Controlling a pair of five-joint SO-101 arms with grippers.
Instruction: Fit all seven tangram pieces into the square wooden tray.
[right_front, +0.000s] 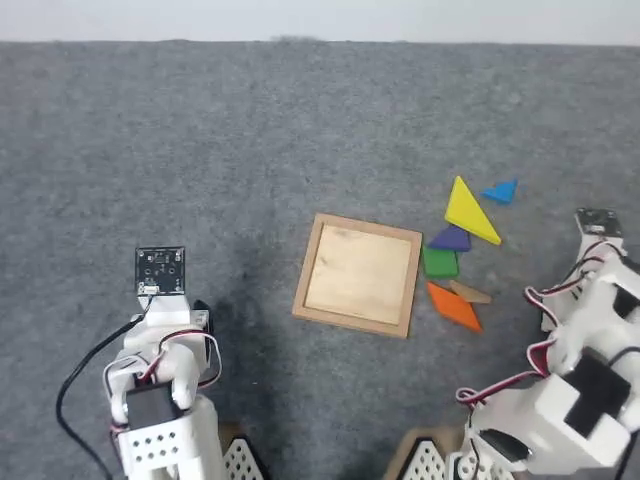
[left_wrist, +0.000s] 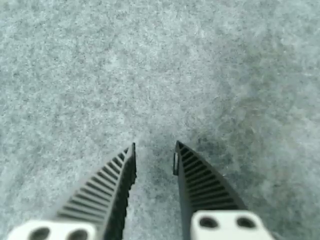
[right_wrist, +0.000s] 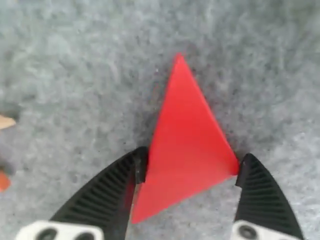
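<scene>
The right gripper (right_wrist: 192, 167) spans the flat red triangle piece (right_wrist: 186, 145) on the grey felt (right_wrist: 75, 60), its jaws wide apart and touching one edge and one corner. That corner hold could slip or pivot. The left gripper (left_wrist: 155, 152) is slightly open and empty. The square wooden tray (right_front: 309, 265) sits empty.

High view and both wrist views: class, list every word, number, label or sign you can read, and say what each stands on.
None can be read.
wooden tray: bare wood, no print.
yellow triangle and red triangle: plain colour, no marks.
left arm's black board: any marking is too small to read.
</scene>
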